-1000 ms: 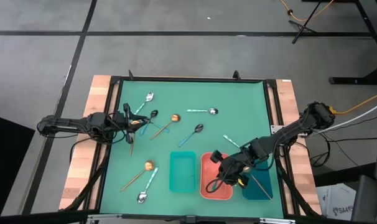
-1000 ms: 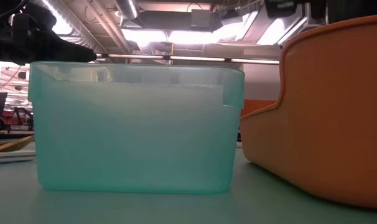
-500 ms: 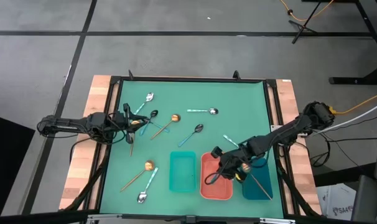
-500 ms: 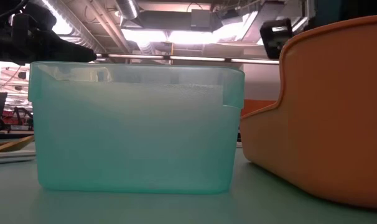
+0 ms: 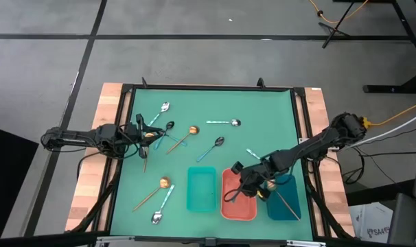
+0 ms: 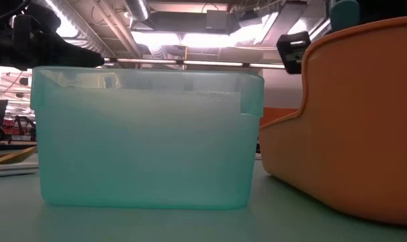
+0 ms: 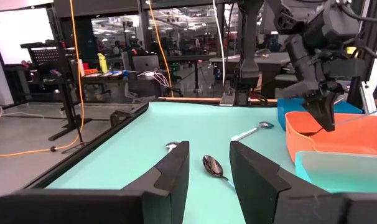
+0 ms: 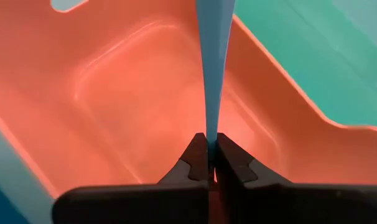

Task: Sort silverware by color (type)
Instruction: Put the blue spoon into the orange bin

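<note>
Held spoon: a slim spoon with a light-teal handle [image 8: 214, 68] is pinched in the right gripper [image 8: 208, 163], hanging over the coral rectangular plastic tray [image 8: 114, 112].
Right gripper fingers: pressed together on the teal handle, with the strip of handle running straight out from between the tips.
Left gripper: the left gripper [image 7: 207, 168] hovers high over the green table mat [image 5: 263, 110] at its own side; its fingers stand apart and hold nothing.
Handling: I judge the spoons light, stiff and smooth, so a thin handle could swivel or slide in a pinch. Mid-handle looks the best place to hold, where the shaft is flat and the bowl's weight is balanced.
Look: silver bowls on light-teal handles, dark bowls on bluish handles, gold-copper bowls on thin brown handles.
Loose spoons: a silver-bowled spoon [image 5: 164, 108], a dark-bowled spoon [image 5: 169, 126] and a gold-bowled spoon [image 5: 192, 130] lie near the left gripper. Another silver spoon [image 5: 228, 123] and a second dark spoon [image 5: 217, 143] lie mid-mat.
Near edge: a gold spoon [image 5: 164, 182] and a silver spoon [image 5: 156, 217] lie beside the translucent teal tray [image 5: 201, 189].
Dark blue tray: the dark blue tray [image 5: 288, 206] holds one thin-handled piece.
</note>
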